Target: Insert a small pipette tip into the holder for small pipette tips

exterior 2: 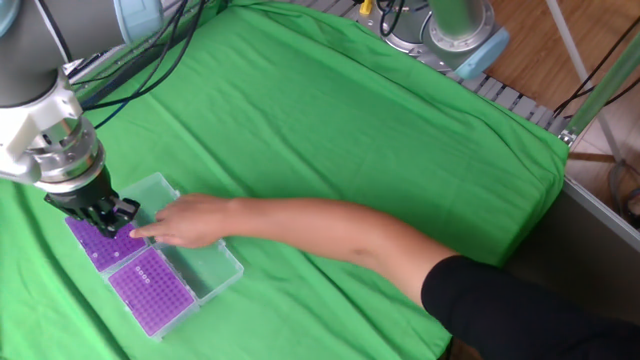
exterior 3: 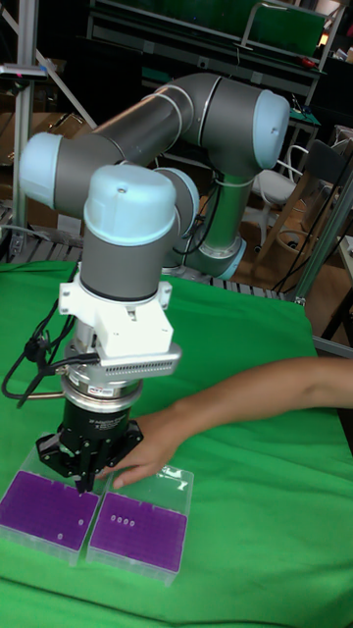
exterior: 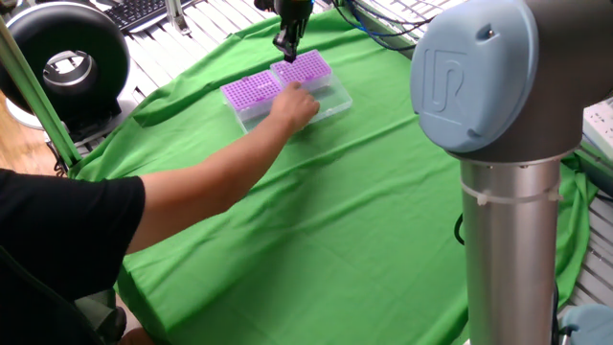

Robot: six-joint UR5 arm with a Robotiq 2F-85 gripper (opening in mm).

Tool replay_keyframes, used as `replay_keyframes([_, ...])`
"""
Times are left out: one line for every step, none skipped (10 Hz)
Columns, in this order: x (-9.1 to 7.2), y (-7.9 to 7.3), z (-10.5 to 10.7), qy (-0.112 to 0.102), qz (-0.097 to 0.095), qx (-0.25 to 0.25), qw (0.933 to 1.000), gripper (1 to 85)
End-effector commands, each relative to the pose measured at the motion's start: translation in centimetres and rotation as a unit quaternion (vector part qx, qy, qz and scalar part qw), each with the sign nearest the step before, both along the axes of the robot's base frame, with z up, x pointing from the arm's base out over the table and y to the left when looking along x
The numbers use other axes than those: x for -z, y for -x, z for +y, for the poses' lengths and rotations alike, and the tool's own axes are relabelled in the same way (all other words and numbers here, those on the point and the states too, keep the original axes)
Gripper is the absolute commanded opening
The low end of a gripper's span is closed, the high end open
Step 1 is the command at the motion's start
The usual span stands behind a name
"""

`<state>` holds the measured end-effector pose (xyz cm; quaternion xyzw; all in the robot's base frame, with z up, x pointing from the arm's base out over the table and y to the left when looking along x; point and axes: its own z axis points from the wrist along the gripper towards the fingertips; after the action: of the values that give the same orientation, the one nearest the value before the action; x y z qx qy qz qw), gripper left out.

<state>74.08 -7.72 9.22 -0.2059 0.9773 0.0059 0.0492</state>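
Gripper (exterior 3: 82, 480) poised just left of hand (exterior 3: 145, 453), fingers close together above two purple tip racks (exterior 3: 93, 524) below hand.

I get two high side cameras looking roughly at right angles across the green cloth (exterior: 364, 220). My tall one sits high, close. All share the purple racks (exterior 3: 93, 520).
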Motion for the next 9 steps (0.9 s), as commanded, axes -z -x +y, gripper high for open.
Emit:
replay_keyframes([-1.0,-0.8,2.7,-0.009,0.005,0.029,0.9995,1.0])
replay_keyframes([-1.0,-1.0,3.7,-0.01,0.006,0.039,0.9992,1.0])
replay_keyframes([-0.9,-1.2,4.8,-0.01,0.006,0.051,0.9986,1.0])
replay_keyframes([-0.8,-1.4,5.7,-0.007,0.006,0.058,0.9983,1.0])
replay_keyframes([-0.7,-1.5,6.4,-0.004,0.007,0.061,0.9981,1.0])
replay_keyframes([-0.4,-1.7,7.1,-0.005,0.006,0.064,0.9979,1.0])
replay_keyframes([0.1,-2.1,7.6,-0.004,0.002,0.065,0.9979,1.0])
replay_keyframes([0.4,-2.3,7.7,-0.002,0.0,0.064,0.998,1.0])
replay_keyframes([0.7,-2.4,7.8,0.0,-0.001,0.063,0.998,1.0])
